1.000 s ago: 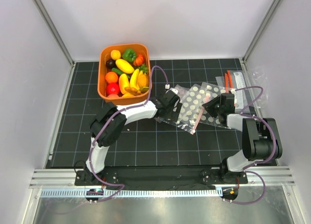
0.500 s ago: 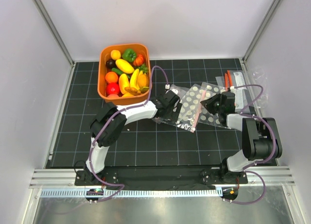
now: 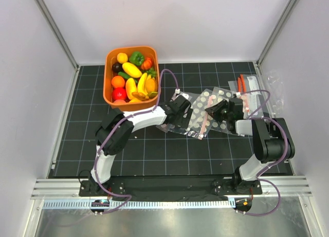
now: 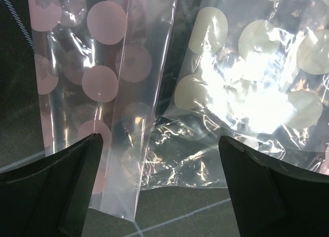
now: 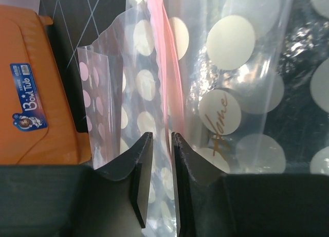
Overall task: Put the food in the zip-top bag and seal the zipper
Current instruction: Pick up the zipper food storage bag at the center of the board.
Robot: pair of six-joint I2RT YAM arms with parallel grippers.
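Seen from above, an orange bin (image 3: 131, 48) sits at the far left of the dark grid mat (image 3: 87, 144), heaped with the food (image 3: 131, 70): glossy toy fruit and vegetables, none of it bagged yet. Just right of the bin, my left gripper (image 4: 159, 155) hovers over a pile of plastic bags with its fingers spread as wide as they go, holding nothing. Its wrist camera shows shiny dotted film and parts of the dark mat below. The clear bag (image 5: 110, 93) with whitish dots lies in the middle of the mat among other dotted bags (image 5: 231, 41), its pink strip (image 5: 168, 67) running toward me. To its right, my right gripper (image 5: 162, 139) has its fingers nearly together, but they stand slightly apart at the strip of the clear bag. I judge the step in hand to be freeing this bag and opening its mouth. To do that well, I would pinch one layer only, lift gently so the film does not slip, and bring the left fingers onto the opposite lip, not another bag.
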